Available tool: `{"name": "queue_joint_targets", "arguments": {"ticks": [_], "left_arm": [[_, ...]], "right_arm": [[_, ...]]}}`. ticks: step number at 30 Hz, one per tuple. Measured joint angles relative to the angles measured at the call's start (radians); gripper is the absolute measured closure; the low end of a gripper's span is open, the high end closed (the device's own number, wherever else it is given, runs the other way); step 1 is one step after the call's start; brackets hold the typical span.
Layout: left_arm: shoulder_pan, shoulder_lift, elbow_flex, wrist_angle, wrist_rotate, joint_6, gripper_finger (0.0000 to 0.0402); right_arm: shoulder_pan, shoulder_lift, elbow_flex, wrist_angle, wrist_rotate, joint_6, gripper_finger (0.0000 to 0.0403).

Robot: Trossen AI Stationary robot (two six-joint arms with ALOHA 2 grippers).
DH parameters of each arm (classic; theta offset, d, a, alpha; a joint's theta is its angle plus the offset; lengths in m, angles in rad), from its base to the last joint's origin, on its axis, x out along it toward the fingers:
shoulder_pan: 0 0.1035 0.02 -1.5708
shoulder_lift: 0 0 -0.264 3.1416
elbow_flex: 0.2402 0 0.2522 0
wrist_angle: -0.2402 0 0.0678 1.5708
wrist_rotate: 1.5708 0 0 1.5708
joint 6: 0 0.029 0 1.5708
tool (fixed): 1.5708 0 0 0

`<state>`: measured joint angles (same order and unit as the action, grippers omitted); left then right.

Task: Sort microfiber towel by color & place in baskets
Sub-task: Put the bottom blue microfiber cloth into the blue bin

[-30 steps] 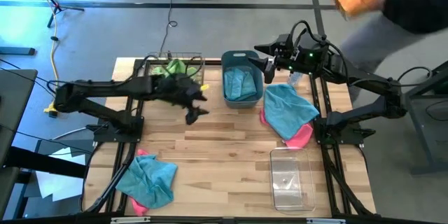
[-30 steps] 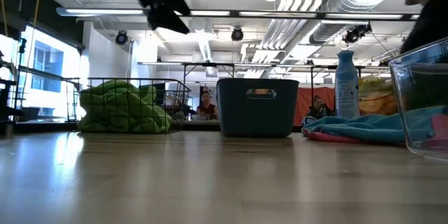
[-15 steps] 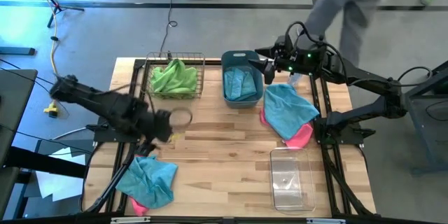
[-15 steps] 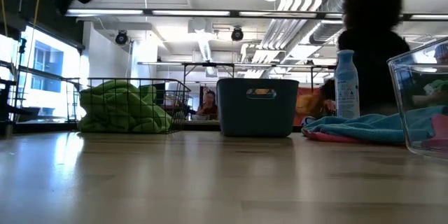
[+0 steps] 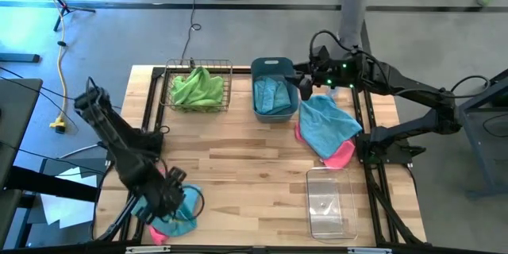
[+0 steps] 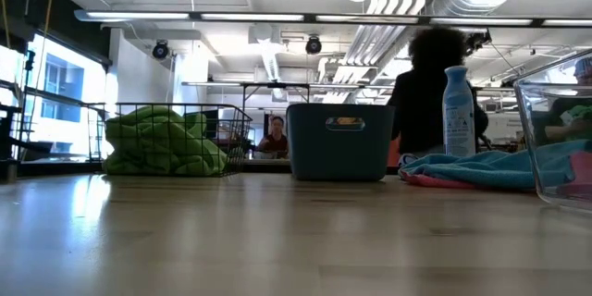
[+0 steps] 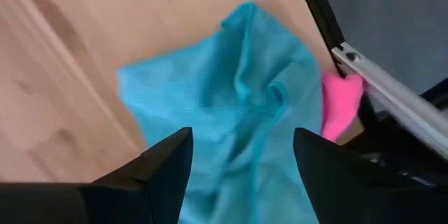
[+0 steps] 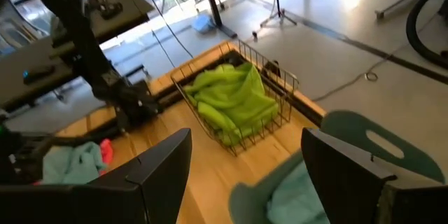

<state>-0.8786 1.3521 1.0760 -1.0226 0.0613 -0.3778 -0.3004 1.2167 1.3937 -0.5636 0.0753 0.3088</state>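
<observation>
My left end effector (image 7: 238,161) hung with its fingers spread directly above the light blue towel (image 5: 163,198) at the near left corner of the worktop (image 5: 246,159), a fold of that towel lying between them, which I judged was the stance for a pinch on its raised middle; nothing was gripped yet. A pink towel (image 7: 341,105) peeked from under the blue one's near edge, so the blue one had to come off first. My right end effector (image 5: 304,87), fingers also spread and empty, hovered just beside the slate-blue tub (image 5: 274,67), on the side away from the wire basket (image 5: 200,89). The tub already held a light blue towel (image 5: 272,95), so I took it as the blue towels' home, and the wire basket, on the tub's other side, held the lime green towel (image 8: 231,101). Another blue towel (image 5: 325,125) lay over a pink one (image 5: 341,154) between the tub and the clear bin (image 5: 329,200), which held no cloth, presumably reserved for pink. A pale spray bottle (image 6: 457,111) stood beyond that pile, with a person behind it.
</observation>
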Motion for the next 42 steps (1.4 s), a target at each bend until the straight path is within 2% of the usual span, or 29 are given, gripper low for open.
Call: {"name": "queue_joint_targets", "arguments": {"ticks": [3, 10, 19, 25, 28, 30, 35, 36, 42], "left_arm": [[-0.041, 0.074, 0.000, 0.011, 0.015, -0.098, 0.0170], [-0.082, 0.189, 0.000, 0.065, 0.019, -0.193, 0.0170], [-0.127, 0.282, -0.027, 0.143, 0.016, -0.155, 0.0170], [-0.114, 0.289, -0.093, 0.159, 0.011, -0.245, 0.0181], [-0.103, 0.283, -0.094, 0.163, -0.001, -0.245, 0.0208], [-0.100, 0.284, -0.094, 0.161, -0.001, -0.228, 0.0241], [-0.100, 0.284, -0.094, 0.176, -0.004, -0.215, 0.0373], [-0.099, 0.282, -0.094, 0.182, -0.004, -0.222, 0.0387], [-0.097, 0.241, -0.094, 0.189, -0.010, -0.263, 0.0398]], "right_arm": [[0.000, 0.000, 0.000, -0.043, 0.000, -0.005, 0.0137], [0.000, 0.000, 0.000, -0.114, 0.000, -0.082, 0.0137], [0.000, 0.001, 0.000, -0.117, 0.000, -0.100, 0.0137], [0.000, 0.001, 0.000, -0.117, 0.000, -0.099, 0.0137], [0.000, 0.001, 0.000, -0.116, 0.000, -0.098, 0.0137], [0.000, 0.001, 0.000, -0.112, 0.000, -0.098, 0.0137], [0.000, 0.001, 0.000, -0.113, 0.026, -0.097, 0.0137], [0.000, 0.001, 0.000, -0.113, 0.027, -0.097, 0.0137], [0.000, 0.001, 0.000, -0.113, 0.027, -0.097, 0.0137]]}}
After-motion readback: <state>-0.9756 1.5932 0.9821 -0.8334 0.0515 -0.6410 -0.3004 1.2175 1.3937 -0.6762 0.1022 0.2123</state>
